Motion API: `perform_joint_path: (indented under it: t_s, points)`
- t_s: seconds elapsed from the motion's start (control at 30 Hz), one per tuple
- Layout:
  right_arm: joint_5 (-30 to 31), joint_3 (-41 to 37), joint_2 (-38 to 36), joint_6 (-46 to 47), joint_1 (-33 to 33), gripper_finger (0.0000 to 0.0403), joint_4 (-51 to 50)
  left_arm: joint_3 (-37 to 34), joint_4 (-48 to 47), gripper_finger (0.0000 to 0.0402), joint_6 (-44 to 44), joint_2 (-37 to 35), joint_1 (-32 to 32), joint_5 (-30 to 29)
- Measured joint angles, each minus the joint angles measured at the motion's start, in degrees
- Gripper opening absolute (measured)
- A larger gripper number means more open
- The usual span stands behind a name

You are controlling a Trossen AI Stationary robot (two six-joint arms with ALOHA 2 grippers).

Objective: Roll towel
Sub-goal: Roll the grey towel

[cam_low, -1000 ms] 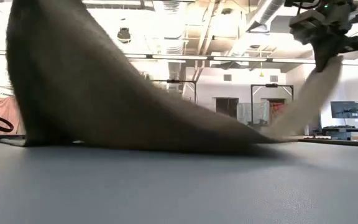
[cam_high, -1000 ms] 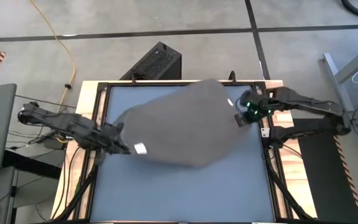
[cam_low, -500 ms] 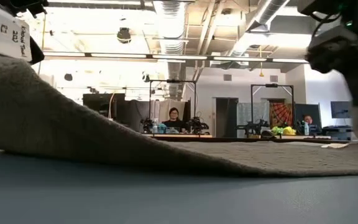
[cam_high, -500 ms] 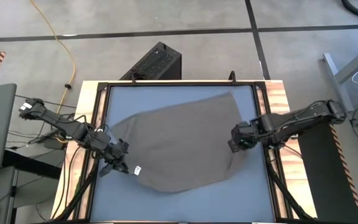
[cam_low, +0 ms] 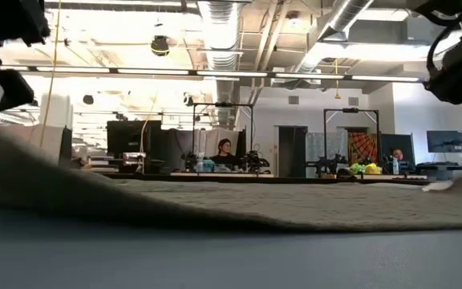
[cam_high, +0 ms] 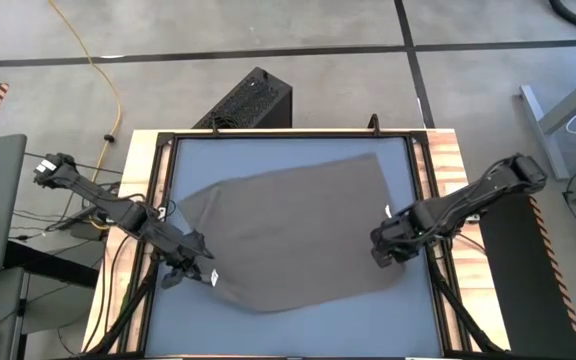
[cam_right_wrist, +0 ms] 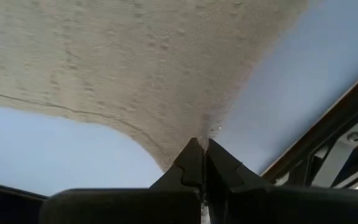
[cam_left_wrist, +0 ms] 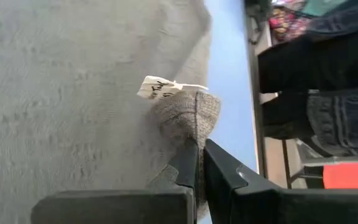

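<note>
both grippers pinch towel (cam_high: 288, 235) corners, seemingly just above table (cam_high: 288, 150).

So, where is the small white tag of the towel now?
In the high view the white tag sits at the towel's near-left corner, beside the left gripper, which pinches that corner.

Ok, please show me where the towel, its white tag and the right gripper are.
towel (cam_high: 288, 225): high view, middle of the cloth.
white tag (cam_left_wrist: 161, 89): left wrist view, on the paper, at the pinched corner.
right gripper (cam_right_wrist: 202, 148): right wrist view, at the fingertips, shut on the towel's edge.
</note>
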Motion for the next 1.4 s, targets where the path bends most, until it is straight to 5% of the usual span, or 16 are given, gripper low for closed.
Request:
perform_joint_path:
  t_s: [0.67,0.9,1.13,1.4]
  points:
    - [-5.53,0.0,1.46,-4.12,1.32,0.0028,3.18,0.26,-1.21,0.0178,1.91,-4.42,3.25,0.06]
    - [-4.46,0.0,1.45,-4.15,1.15,0.0029,3.21,0.28,-10.09,0.018,6.37,-3.77,6.7,-21.53]
    - [-4.26,0.02,1.45,-4.12,1.15,0.0029,3.21,0.31,-13.51,0.0181,10.18,1.2,17.56,-33.03]
    - [-4.26,0.02,1.43,-4.08,1.15,0.0029,3.39,1.18,-13.65,0.0181,16.14,8.03,36.69,-20.44]
